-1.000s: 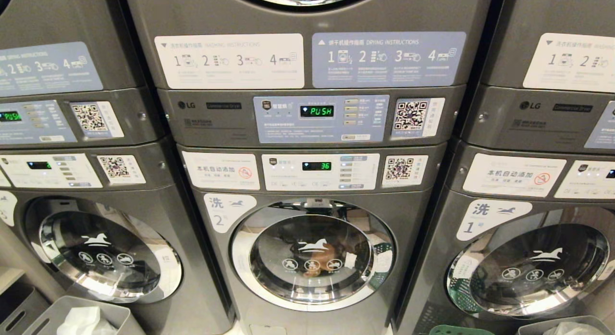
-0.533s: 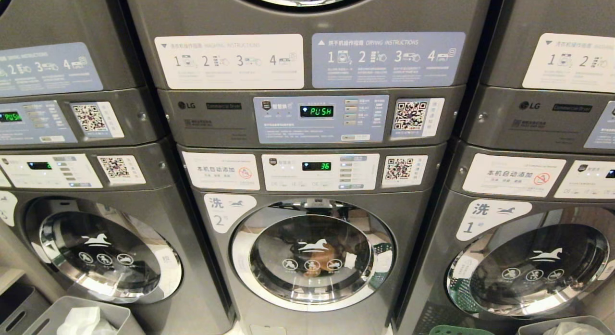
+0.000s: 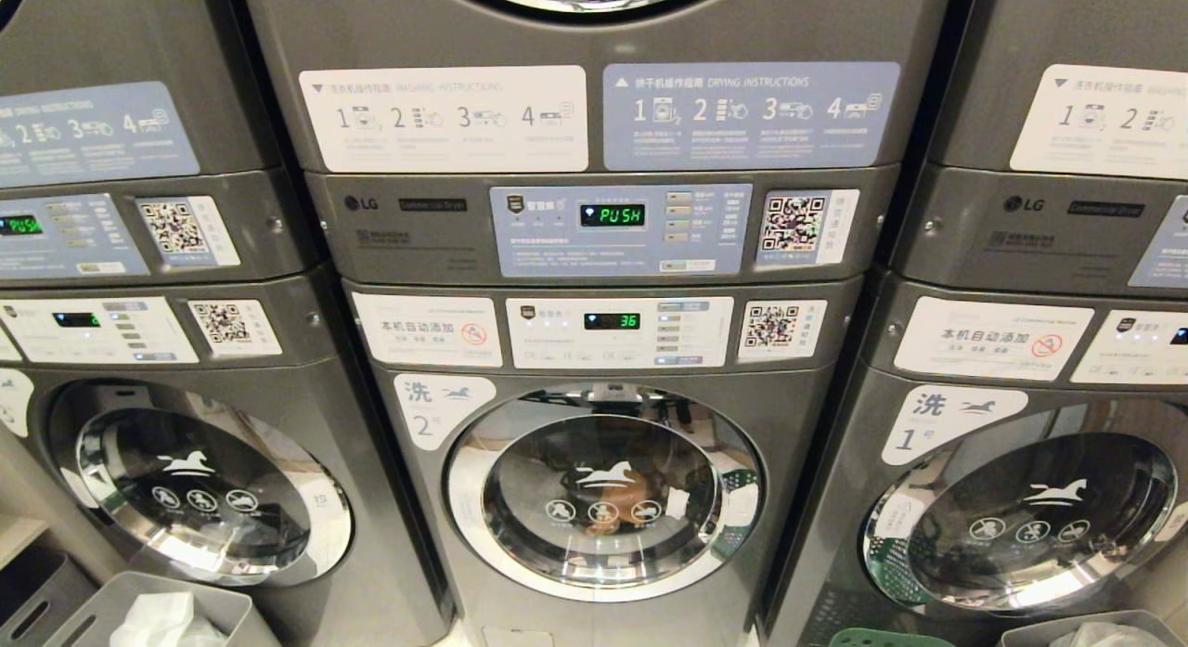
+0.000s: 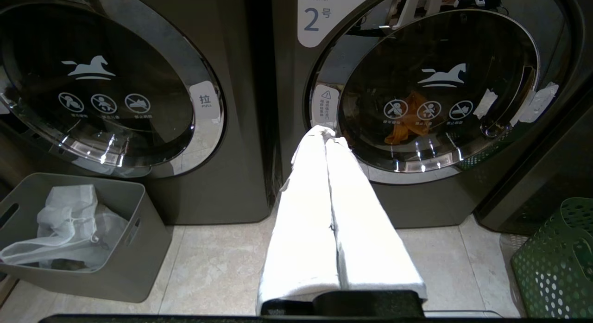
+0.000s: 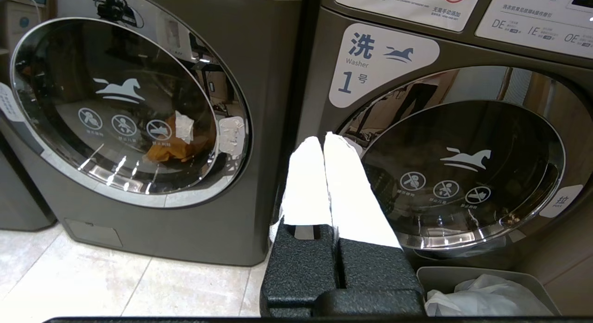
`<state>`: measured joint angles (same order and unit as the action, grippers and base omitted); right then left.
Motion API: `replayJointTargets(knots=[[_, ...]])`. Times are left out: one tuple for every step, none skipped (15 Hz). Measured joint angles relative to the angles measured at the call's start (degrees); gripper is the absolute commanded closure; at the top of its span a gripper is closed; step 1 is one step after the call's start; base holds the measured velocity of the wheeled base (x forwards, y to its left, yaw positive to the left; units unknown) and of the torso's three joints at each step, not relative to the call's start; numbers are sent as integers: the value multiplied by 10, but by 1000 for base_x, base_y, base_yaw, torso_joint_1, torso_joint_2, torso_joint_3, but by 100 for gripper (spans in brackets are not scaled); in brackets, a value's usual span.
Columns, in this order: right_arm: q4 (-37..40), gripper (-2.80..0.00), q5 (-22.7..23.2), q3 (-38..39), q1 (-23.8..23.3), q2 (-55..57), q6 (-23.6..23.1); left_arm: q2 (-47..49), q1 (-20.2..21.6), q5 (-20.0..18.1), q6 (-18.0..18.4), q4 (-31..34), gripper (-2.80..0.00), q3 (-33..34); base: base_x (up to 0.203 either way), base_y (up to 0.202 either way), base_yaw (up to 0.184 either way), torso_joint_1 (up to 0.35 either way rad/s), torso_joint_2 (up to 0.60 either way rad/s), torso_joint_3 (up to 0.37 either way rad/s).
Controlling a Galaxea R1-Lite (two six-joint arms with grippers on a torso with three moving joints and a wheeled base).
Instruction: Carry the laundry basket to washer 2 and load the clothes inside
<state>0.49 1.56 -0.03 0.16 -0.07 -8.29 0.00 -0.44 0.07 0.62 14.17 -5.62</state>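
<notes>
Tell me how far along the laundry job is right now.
Mostly done, it seems: washer 2 has its door shut with an orange garment visible behind the glass. The laundry basket stands on the floor beside it. Left gripper and right gripper are shut and empty. Nothing obvious remains.

We see neither arm from the head camera. Our left gripper (image 4: 330, 134) has its two white-wrapped fingers (image 4: 303, 212) pressed together, pointing to about 12 o'clock and holding nothing. Our right gripper (image 5: 324, 140) is the same, fingers (image 5: 352, 198) together and empty, perhaps aimed slightly higher.
</notes>
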Motion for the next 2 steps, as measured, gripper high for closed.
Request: replayJointTargets(knots=[[0,0,-1,0,0,0,4,0,0,0,0,0,0,0,0,0,0,0,0,0],[1,0,-1,0,0,0,8,0,0,0,0,0,0,0,0,0,0,0,0,0]])
